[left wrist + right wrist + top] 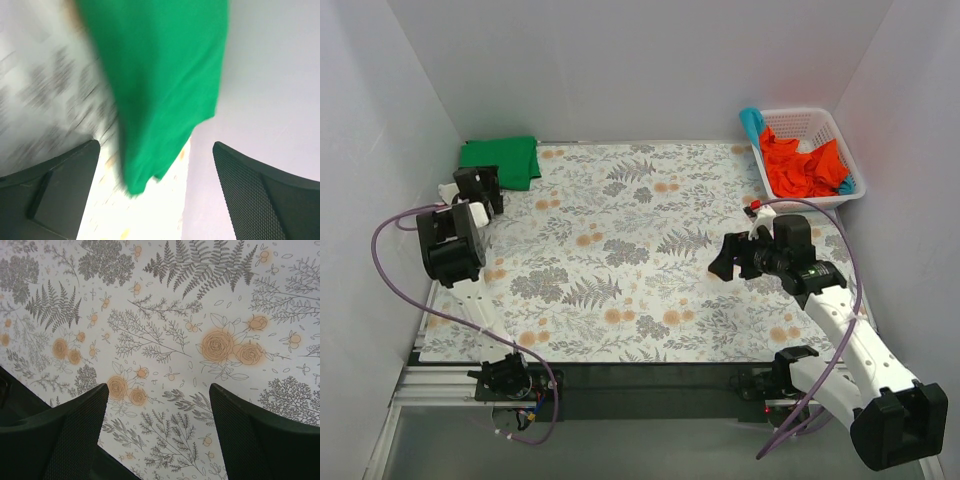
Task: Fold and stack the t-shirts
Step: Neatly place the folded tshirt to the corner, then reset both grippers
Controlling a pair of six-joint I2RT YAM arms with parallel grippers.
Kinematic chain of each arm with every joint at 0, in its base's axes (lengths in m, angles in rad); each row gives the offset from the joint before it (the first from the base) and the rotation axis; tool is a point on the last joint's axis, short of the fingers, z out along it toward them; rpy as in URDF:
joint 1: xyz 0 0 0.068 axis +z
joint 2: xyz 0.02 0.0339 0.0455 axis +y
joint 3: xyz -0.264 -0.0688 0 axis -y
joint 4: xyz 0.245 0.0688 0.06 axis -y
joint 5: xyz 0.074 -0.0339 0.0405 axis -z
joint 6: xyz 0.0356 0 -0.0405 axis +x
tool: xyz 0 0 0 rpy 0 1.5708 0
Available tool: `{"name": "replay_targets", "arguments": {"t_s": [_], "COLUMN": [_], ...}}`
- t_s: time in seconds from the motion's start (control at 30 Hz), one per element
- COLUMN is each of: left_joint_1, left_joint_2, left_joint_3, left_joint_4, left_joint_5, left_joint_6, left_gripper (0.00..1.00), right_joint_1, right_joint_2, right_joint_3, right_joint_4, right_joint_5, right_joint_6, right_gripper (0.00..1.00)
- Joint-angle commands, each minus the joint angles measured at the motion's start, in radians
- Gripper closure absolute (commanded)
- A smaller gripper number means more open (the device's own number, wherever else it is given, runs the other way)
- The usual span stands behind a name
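green t-shirt folded, far-left corner of table | left gripper jaws wide, empty, just beside it | right gripper wide, empty, over mid-table | orange-red t-shirts heaped in basket | tip imo: pinch one shirt only, lift clear of rim

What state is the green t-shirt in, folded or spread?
Folded. The green t-shirt lies as a compact rectangle at the far left corner of the table, with no sleeves sticking out.
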Motion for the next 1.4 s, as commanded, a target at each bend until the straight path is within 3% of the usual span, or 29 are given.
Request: {"name": "replay_targets", "arguments": {"t_s": [0.0, 0.2, 0.3, 0.5, 0.7, 0.9, 1.07, 1.37], "left_joint_1": [0.007, -0.016, -0.045, -0.114, -0.126, -0.256, -0.284, -0.33], "left_joint_2": [-0.122, -0.42, -0.608, -1.056, -1.351, -1.452, -1.489, -1.452], "left_joint_3": [-0.105, -0.344, -0.403, -0.352, -0.236, -0.128, -0.127, -0.107], "left_joint_4": [-0.239, -0.32, -0.45, -0.752, -0.986, -1.176, -1.182, -1.155], "left_joint_5": [0.023, 0.079, 0.077, 0.086, 0.097, 0.007, -0.124, -0.119], "left_joint_6": [0.061, 0.219, 0.354, 0.627, 0.722, 0.777, 0.808, 0.814], "left_gripper": [0.02, 0.02, 0.02, 0.02, 0.02, 0.02, 0.02, 0.02], "right_joint_1": [-0.004, -0.005, -0.005, -0.007, -0.004, 0.002, 0.004, 0.004], "right_joint_2": [-0.051, -0.094, -0.121, -0.198, -0.299, -0.376, -0.448, -0.462], "right_joint_3": [0.08, 0.176, 0.224, 0.327, 0.36, 0.348, 0.325, 0.296], "right_joint_4": [-0.005, -0.094, -0.158, -0.212, -0.209, -0.216, -0.205, -0.174], "right_joint_5": [0.053, 0.166, 0.272, 0.447, 0.565, 0.633, 0.673, 0.699], "right_joint_6": [0.024, 0.022, 0.016, -0.018, -0.057, -0.067, -0.077, -0.108], "right_gripper": [0.12, 0.1, 0.05, 0.02, 0.02, 0.02, 0.02, 0.02]}}
